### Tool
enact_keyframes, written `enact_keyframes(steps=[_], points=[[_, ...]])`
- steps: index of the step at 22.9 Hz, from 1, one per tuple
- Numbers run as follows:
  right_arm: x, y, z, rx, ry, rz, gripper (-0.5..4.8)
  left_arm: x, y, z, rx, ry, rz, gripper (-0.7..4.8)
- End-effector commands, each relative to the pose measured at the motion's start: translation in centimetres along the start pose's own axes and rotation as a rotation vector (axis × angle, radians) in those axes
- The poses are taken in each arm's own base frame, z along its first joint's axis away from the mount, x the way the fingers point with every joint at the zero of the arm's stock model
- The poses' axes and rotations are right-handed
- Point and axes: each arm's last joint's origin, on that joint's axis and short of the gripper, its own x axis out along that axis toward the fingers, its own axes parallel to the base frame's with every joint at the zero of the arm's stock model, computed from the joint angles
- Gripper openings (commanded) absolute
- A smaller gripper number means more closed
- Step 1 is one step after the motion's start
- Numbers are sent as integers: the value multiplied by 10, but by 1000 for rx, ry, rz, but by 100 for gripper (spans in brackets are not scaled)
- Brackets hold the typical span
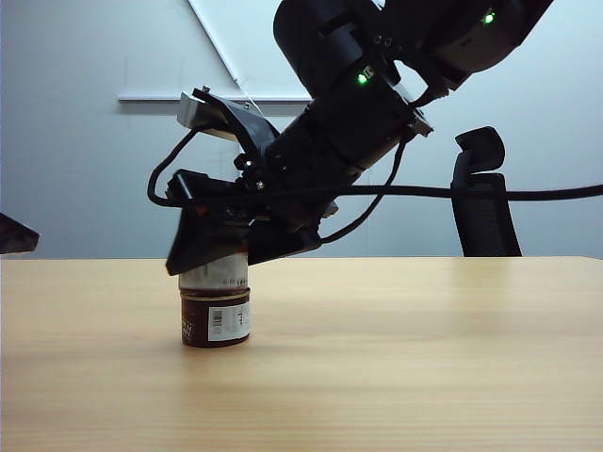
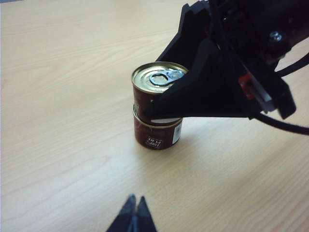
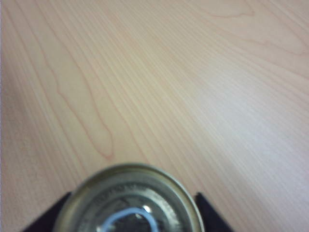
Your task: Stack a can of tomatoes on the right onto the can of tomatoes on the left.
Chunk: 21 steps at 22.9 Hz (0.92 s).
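Right gripper (image 1: pixel 219 247), reaching across from two o'clock, straddles the upper tomato can (image 2: pixel 155 91), its black fingers (image 2: pixel 203 92) around the can's sides; whether they press it I cannot tell. That can sits upright on the lower tomato can (image 1: pixel 216 319) on the wooden table (image 1: pixel 424 358). Left gripper (image 2: pixel 133 212), at six o'clock of the stack in its wrist view, well apart, has fingertips pressed together.

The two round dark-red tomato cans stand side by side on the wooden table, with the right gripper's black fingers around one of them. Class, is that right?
Not quite. The dark-red tomato cans are stacked: the upper can sits on the lower can, as the left wrist view shows. The right gripper has its fingers around the upper one; the left gripper waits apart.
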Motion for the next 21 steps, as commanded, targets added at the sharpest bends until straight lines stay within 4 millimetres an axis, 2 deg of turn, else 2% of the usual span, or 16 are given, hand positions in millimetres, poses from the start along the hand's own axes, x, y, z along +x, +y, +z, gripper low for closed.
enact_keyframes(steps=[1,2,3,4,8,11,13,14,15,16,17,18,21], points=[[-2,0,9,-10,-53,-1,415,0,0,3,0,-17,-4,-4],[-2,0,9,-11,-60,-2,426,0,0,3,0,-17,-4,-4],[-2,0,11,-13,-75,-3,466,0,0,3,0,-17,-4,-4],[-3,0,14,-14,-86,-4,479,0,0,3,0,-17,-4,-4],[-16,0,37,30,-190,-7,479,-1,0,3,1,-30,-4,-4],[-44,1,69,55,-319,-8,479,-2,4,5,-8,-45,31,-4],[-76,3,90,50,-423,-12,479,-3,11,5,-23,-52,95,-4],[-91,4,97,45,-465,-17,377,-4,15,5,-31,-56,132,-4],[-111,4,104,39,-515,-22,103,-5,19,5,-41,-65,177,-4],[-133,4,110,35,-561,-45,19,-8,25,6,-52,-77,235,-4],[-146,4,113,41,-582,-74,-12,-9,28,6,-59,-87,270,-4],[-168,4,116,56,-612,-137,-9,-12,33,7,-66,-107,323,-4],[-200,5,116,94,-636,-265,-9,-18,40,9,-74,-146,404,-4]])
